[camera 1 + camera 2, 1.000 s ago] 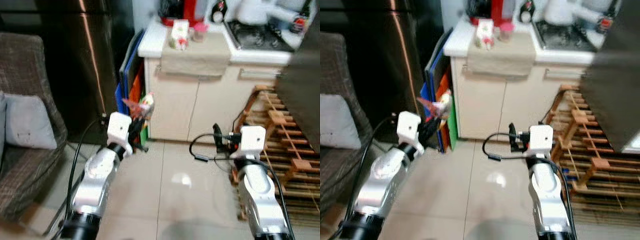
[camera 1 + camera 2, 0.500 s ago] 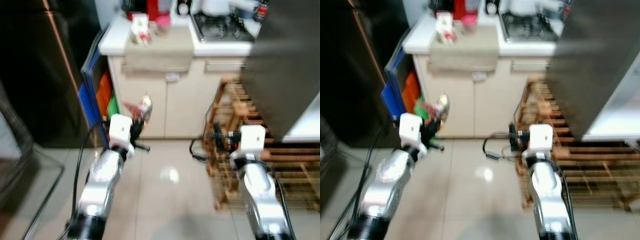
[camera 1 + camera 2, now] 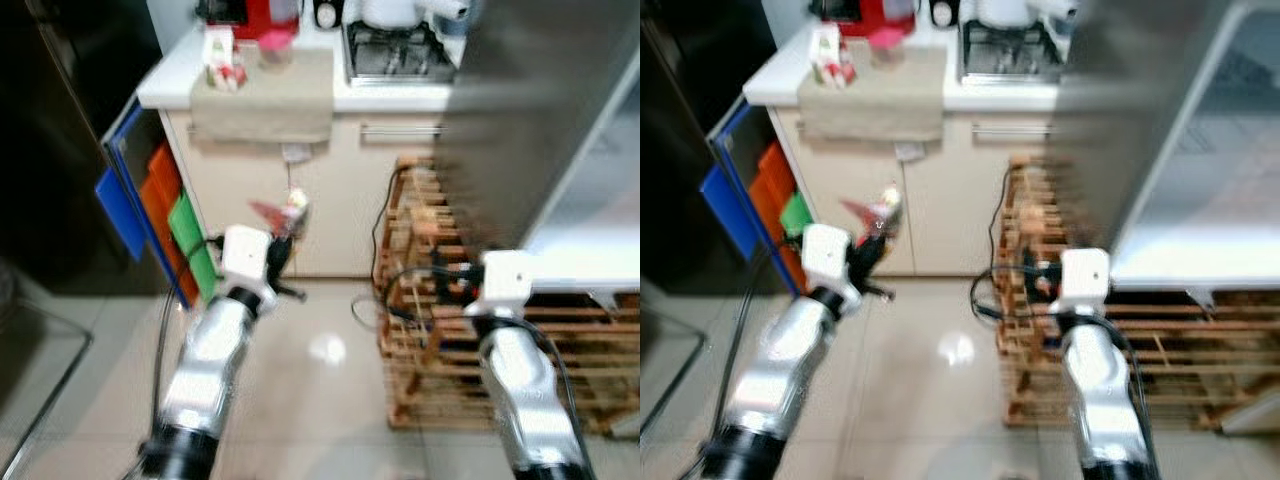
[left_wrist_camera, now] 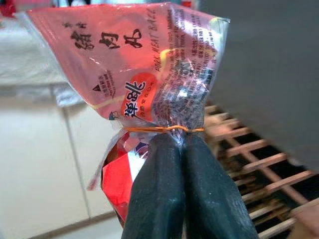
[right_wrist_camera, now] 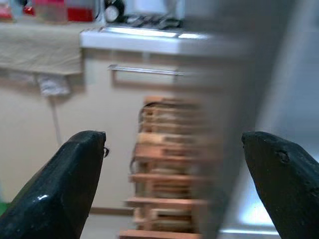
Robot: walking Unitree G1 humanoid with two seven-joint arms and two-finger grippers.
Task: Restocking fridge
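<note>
A clear plastic packet [image 4: 144, 69] with red print and Chinese characters, cinched by a thin orange band, sits pinched in the left gripper [image 4: 182, 149]; both black fingers [image 4: 154, 199] are pressed together on the gathered neck just below the band, with the printed body of the packet fanning out beyond the fingertips and a red tail of wrapper hanging beside them; in the head views the packet [image 3: 285, 213] is held up in the air in front of the left arm, level with the cream cabinet doors [image 3: 330, 210] that stand just beyond it; the right gripper [image 5: 174, 164] is spread wide with nothing between its fingers [image 5: 70, 184], held out at about the same height on the other side.

Straight ahead of the right gripper is a slatted wooden rack [image 3: 450, 330] on the floor, with a black cable [image 3: 385, 290] trailing across its front; a large grey door panel [image 3: 520, 110], blurred, rises beyond and outward of that gripper.

Beyond and above the left gripper is a white counter [image 3: 170, 85] draped with a beige cloth [image 3: 262, 95], carrying a small carton [image 3: 217, 58], a red appliance [image 3: 250, 15] and a gas hob [image 3: 395, 55]; outward of the left gripper, blue, orange and green boards [image 3: 150, 215] lean against the cabinet's side; pale tiled floor [image 3: 310, 400] lies beneath both arms.
</note>
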